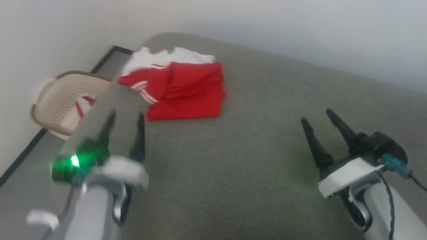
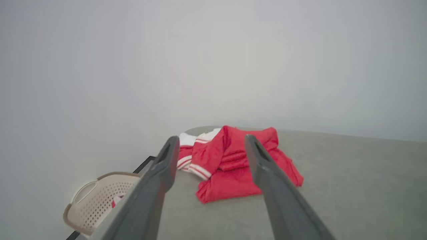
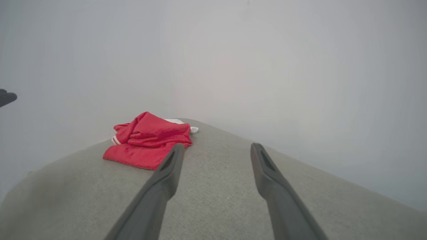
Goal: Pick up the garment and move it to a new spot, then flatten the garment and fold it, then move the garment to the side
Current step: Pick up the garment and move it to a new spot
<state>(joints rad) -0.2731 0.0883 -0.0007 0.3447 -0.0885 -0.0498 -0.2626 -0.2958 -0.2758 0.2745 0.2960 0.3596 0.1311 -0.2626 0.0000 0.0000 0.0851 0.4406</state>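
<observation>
A: Where's the garment (image 1: 186, 90)?
B: In a rumpled heap at the far left corner of the grey surface (image 1: 240, 173), near the basket (image 1: 60, 100). Looks like the pickup step, not lifted yet.
A: Grippers?
B: The left gripper (image 1: 126, 116) is just short of it and the right gripper (image 1: 316, 115) is well apart. Both have fingers spread and are empty. Likely next: the left reaches in and pinches a fold.

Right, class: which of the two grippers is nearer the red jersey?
The left gripper: the red jersey lies just ahead of it, while the right gripper sits well off to the side.
</observation>
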